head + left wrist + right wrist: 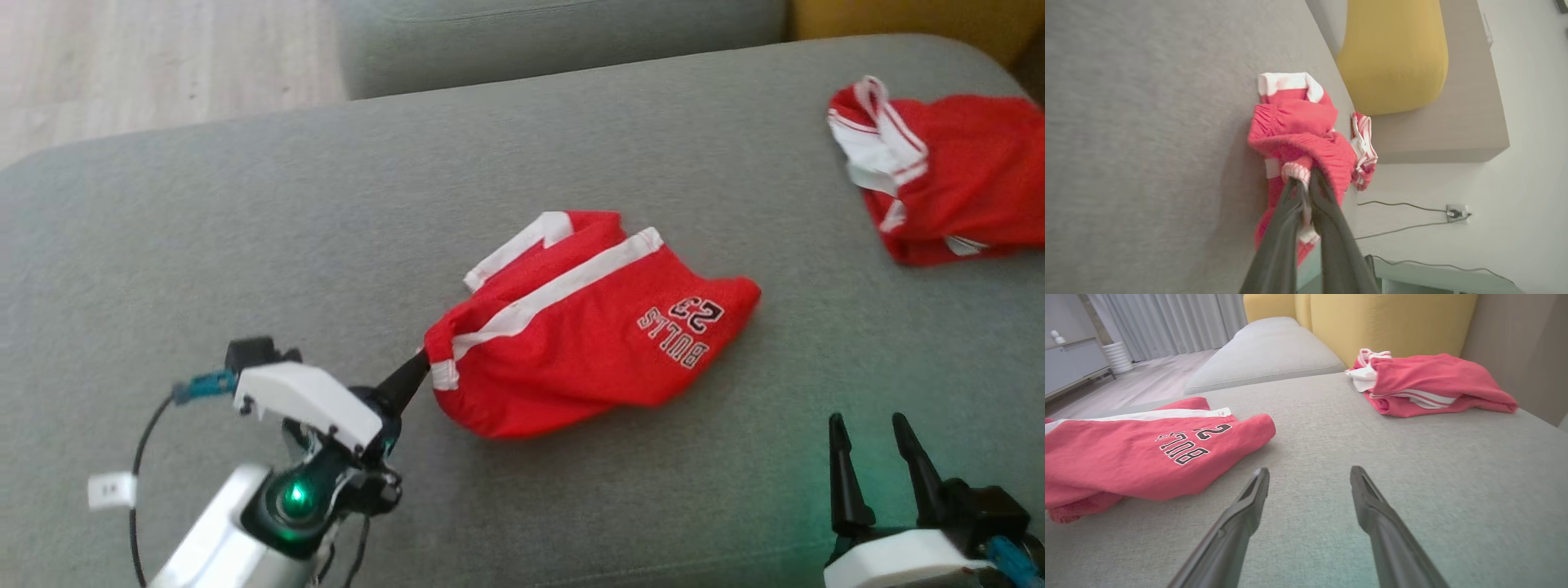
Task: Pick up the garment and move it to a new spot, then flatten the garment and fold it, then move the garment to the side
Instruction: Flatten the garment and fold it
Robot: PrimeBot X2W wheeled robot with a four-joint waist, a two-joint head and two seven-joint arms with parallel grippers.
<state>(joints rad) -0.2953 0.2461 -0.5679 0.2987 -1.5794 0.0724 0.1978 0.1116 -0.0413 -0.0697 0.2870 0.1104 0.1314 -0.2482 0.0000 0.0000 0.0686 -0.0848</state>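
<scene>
Grey sofa seat (245,245) | red shorts (588,343) lay bunched mid-seat | left end effector (422,361) pinched their white-trimmed edge; right end effector (878,457) released, well apart | risk: the thin pinch could slip on lifting, dropping the shorts crumpled

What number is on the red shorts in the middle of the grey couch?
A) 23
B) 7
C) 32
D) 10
A: the red Bulls shorts have 23 printed in black and white right beside the word BULLS.
</scene>
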